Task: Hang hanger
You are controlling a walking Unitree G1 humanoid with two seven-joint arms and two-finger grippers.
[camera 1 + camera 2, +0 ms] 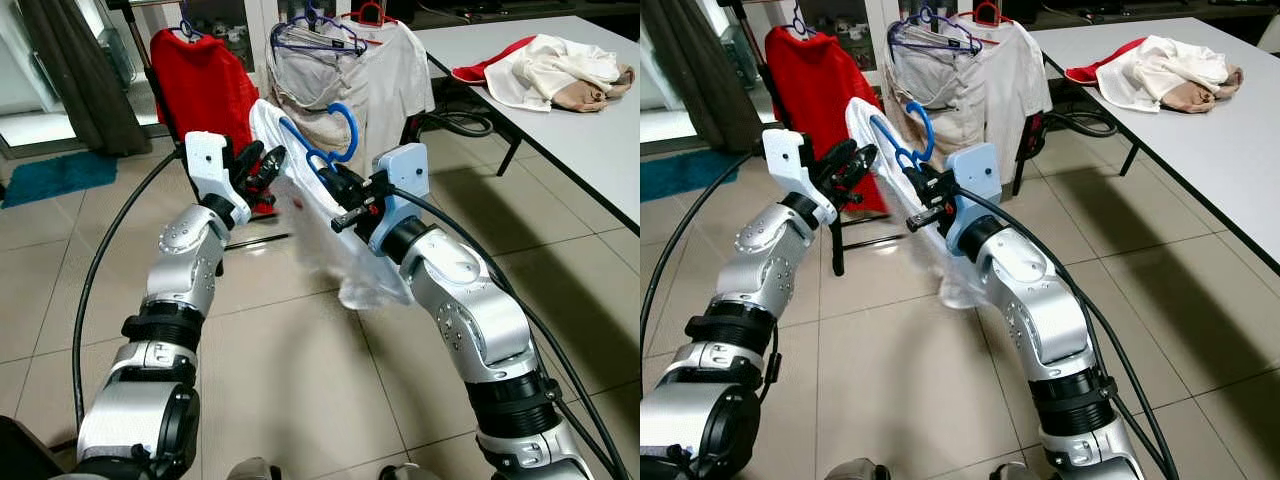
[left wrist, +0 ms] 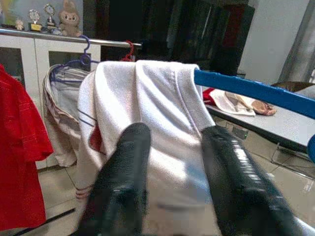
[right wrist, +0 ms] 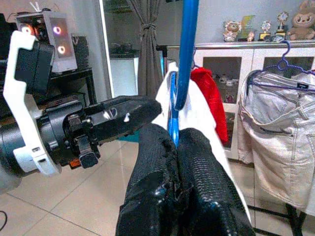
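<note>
Currently right gripper [image 3: 177, 147] is clamped tight on the blue hanger [image 1: 335, 135], held up near the rack [image 2: 59, 37] of hung clothes. Left gripper [image 1: 262, 165] has fingers spread, just short of the white garment [image 1: 330, 240] draped on that hanger, left side.

Ahead, the clothes rail [image 2: 59, 38] is crowded — a red shirt [image 1: 203, 85] hangs at its left end, pale trousers [image 1: 318, 90] on a purple hanger [image 1: 312, 35] in the middle, and a white shirt [image 1: 395, 75] on a red hanger [image 1: 372, 14] at the right. Between the red shirt and the trousers a narrow stretch of rail is bare. The blue hanger [image 1: 335, 135] with its white garment [image 1: 320, 215] hangs just before the rail, spanning the space between the left gripper [image 1: 262, 165] and the right gripper [image 1: 335, 185], which is pinched on the hanger. To the right stands the desk [image 1: 580, 120] — its near edge bounds the tiled floor [image 1: 300, 380], which lies open below the arms.
</note>
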